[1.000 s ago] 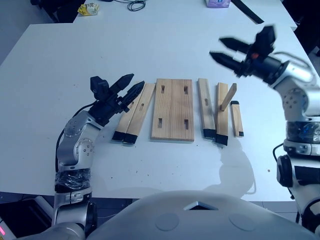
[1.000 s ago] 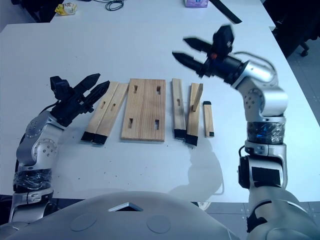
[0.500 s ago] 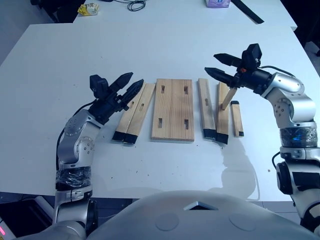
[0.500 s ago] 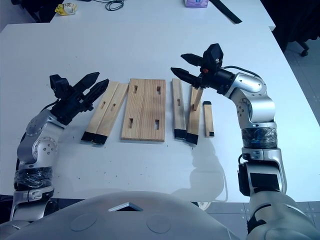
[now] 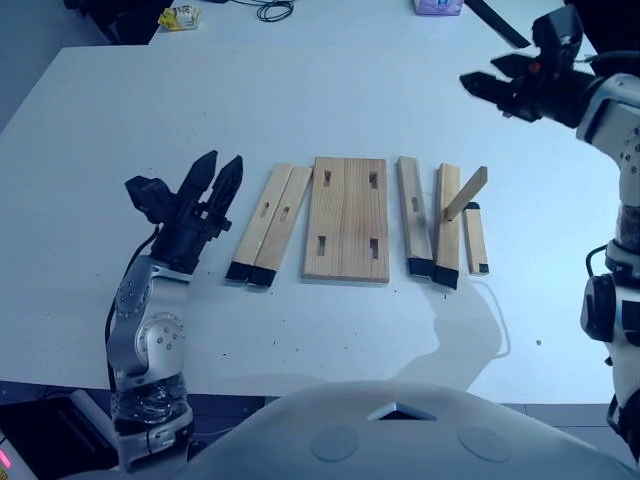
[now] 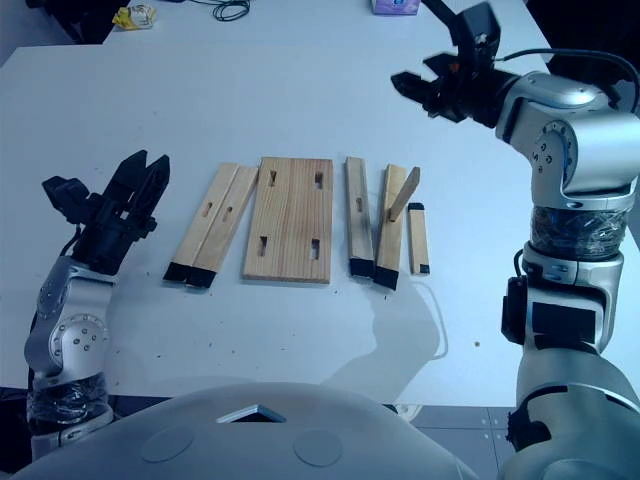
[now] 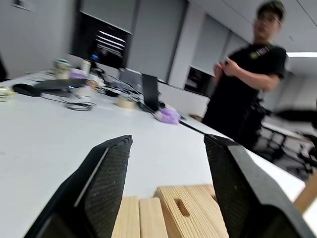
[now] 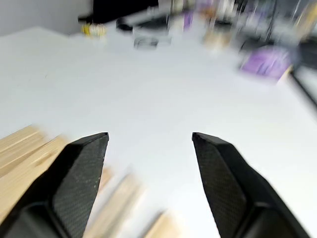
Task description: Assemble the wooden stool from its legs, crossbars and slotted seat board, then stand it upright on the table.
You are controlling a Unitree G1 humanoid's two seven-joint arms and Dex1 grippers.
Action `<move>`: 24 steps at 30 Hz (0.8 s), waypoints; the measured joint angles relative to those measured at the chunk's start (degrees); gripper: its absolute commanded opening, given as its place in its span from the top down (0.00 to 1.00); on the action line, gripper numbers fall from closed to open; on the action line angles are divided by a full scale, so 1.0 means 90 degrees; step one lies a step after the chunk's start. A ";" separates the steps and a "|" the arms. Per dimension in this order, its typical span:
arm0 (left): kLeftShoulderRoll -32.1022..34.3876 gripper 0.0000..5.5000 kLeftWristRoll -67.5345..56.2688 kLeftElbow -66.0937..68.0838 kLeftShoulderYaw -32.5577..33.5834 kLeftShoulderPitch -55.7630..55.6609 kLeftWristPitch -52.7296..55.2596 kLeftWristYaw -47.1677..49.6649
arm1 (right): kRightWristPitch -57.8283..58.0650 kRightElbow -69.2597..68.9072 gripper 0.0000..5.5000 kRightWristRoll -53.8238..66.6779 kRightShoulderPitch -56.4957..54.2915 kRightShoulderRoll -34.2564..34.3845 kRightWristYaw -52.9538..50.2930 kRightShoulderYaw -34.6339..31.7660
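Jaws apart and empty, the left gripper (image 5: 222,165) is hovering beside the paired legs (image 5: 268,222). The right gripper (image 5: 480,78) is hanging spread over the table (image 5: 300,100). The seat board (image 5: 347,218) is lying flat mid-row. The tilted crossbar (image 5: 466,192) is seemingly resting loose in a slot, so a clumsy descent risks toppling it.

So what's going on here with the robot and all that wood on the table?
The robot is meant to build a wooden stool, but little is joined yet. The seat board lies flat on the table, two legs to its left and two to its right. One crossbar sticks up tilted from the rightmost leg; another lies flat beside it. Both hands are open and empty: the left hand hovers left of the legs, the right hand is raised over the table's far right side.
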 measured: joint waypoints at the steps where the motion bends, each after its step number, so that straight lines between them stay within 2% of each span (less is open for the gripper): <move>1: -0.0133 0.51 -0.0046 -0.0083 0.0090 0.0109 -0.0131 0.0135 | 0.0534 -0.0245 0.43 0.0301 -0.0028 -0.0030 0.0148 0.0017; 3: -0.0324 0.51 -0.0075 -0.0117 0.0304 0.0303 -0.0361 0.0322 | 0.0863 -0.0453 0.43 0.0707 -0.0265 -0.0462 0.0797 0.0254; 8: -0.0445 0.51 -0.0089 0.0007 0.0607 0.0498 -0.0651 0.0478 | 0.0563 0.0075 0.43 0.0602 -0.0665 -0.1639 0.1872 0.1005; 13: -0.0798 0.51 -0.0083 0.0175 0.0674 0.0900 -0.1031 0.0497 | -0.0806 0.0812 0.43 -0.0052 -0.0686 -0.2458 0.3273 0.2057; 16: -0.0928 0.51 -0.0082 0.0298 0.0670 0.1080 -0.1189 0.0489 | -0.1341 0.0909 0.43 -0.0233 -0.0320 -0.2790 0.3957 0.2280; 24: -0.1002 0.51 -0.0103 0.0467 0.0691 0.1364 -0.1343 0.0443 | -0.2820 0.1073 0.43 -0.0446 0.0724 -0.3329 0.5406 0.2274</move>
